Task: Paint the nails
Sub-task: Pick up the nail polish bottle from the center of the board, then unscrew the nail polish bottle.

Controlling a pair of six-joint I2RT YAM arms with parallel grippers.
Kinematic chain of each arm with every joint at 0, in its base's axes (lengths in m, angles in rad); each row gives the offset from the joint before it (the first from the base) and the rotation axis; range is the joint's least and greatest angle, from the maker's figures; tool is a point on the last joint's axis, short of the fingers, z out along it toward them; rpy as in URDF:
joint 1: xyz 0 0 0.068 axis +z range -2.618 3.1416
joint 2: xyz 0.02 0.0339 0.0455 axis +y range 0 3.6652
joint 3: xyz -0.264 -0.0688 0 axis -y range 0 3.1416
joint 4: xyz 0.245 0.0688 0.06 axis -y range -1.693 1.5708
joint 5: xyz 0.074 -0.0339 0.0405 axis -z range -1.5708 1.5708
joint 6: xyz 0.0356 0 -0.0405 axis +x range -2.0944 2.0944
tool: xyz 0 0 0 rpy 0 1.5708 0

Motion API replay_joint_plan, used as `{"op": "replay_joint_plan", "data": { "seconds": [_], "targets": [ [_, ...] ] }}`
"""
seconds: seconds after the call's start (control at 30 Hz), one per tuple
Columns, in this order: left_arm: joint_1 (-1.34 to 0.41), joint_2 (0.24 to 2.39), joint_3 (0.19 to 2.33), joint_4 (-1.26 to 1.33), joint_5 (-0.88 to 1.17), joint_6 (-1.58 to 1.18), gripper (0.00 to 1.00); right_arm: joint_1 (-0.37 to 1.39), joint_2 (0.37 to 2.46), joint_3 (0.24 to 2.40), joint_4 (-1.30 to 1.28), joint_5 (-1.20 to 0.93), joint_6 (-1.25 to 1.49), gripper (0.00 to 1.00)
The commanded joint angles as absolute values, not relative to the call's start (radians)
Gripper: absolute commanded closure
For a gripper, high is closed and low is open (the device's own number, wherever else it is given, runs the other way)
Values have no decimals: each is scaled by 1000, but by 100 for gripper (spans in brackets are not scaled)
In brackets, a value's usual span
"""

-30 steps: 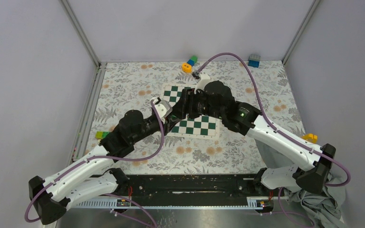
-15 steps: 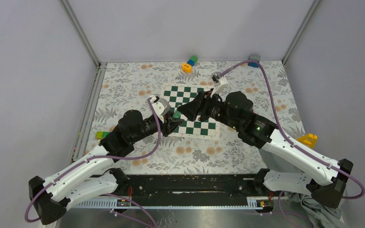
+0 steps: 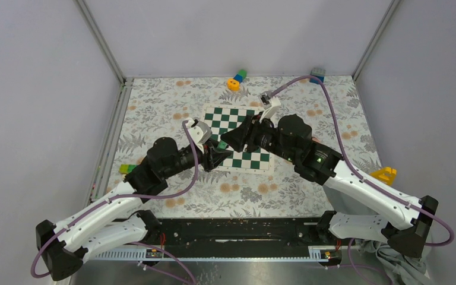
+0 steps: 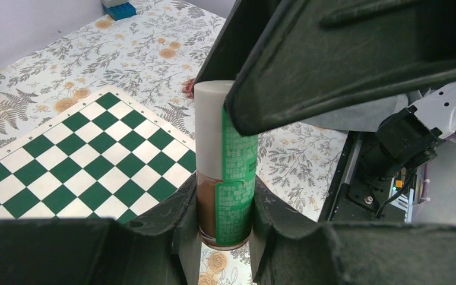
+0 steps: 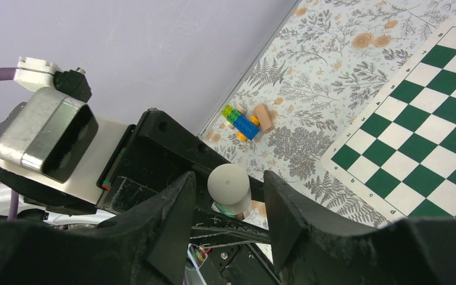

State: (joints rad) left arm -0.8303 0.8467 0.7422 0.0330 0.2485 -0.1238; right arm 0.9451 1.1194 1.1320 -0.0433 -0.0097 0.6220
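- My left gripper (image 4: 224, 221) is clamped on the lower body of a polish bottle (image 4: 230, 178) with a green label, holding it upright high above the chessboard (image 3: 237, 122) on the floral tabletop (image 3: 166, 107).
- My right gripper (image 5: 230, 199) sits over the bottle's pale cap (image 5: 228, 183). Its jaws are spread, one finger on each side, and the right wrist view shows a slim gap on both sides, so it grips nothing.
- I judge the step in hand to be opening the bottle: one arm steadies it while the other gets ready to take the cap.
- The nails are not in any view. I see a hand on the tabletop, mostly hidden by my right arm, but I cannot say where the painting will happen.
- The next move calls for closing the right gripper squarely on the cap, then twisting it about the bottle's axis while the left gripper holds firm.
- The cap is smooth and round, so I expect an off-centre pinch could slip or tilt the bottle.
- After that, the cap needs a straight lift to draw the brush out cleanly.
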Motion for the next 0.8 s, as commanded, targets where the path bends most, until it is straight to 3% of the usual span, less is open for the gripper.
{"op": "replay_joint_plan", "data": {
  "seconds": [0.0, 0.17, 0.33, 0.47, 0.53, 0.63, 0.77],
  "targets": [
    [-827, 845, 773, 117, 278, -151, 100, 961, 1133, 1178, -47, 3, 608, 49],
    [-828, 847, 772, 119, 284, -156, 100, 968, 1140, 1178, -42, 3, 608, 61],
    [-828, 848, 776, 113, 275, -154, 99, 969, 1148, 1185, -49, 3, 604, 96],
    [-828, 853, 785, 94, 244, -145, 53, 972, 1161, 1197, -62, 3, 597, 100],
    [-828, 852, 785, 92, 235, -143, 44, 974, 1164, 1202, -66, 3, 595, 100],
    [-827, 850, 782, 92, 234, -139, 48, 976, 1165, 1203, -66, 4, 594, 100],
    [-827, 848, 782, 91, 235, -137, 65, 976, 1163, 1203, -64, 9, 592, 100]
  ]
}}
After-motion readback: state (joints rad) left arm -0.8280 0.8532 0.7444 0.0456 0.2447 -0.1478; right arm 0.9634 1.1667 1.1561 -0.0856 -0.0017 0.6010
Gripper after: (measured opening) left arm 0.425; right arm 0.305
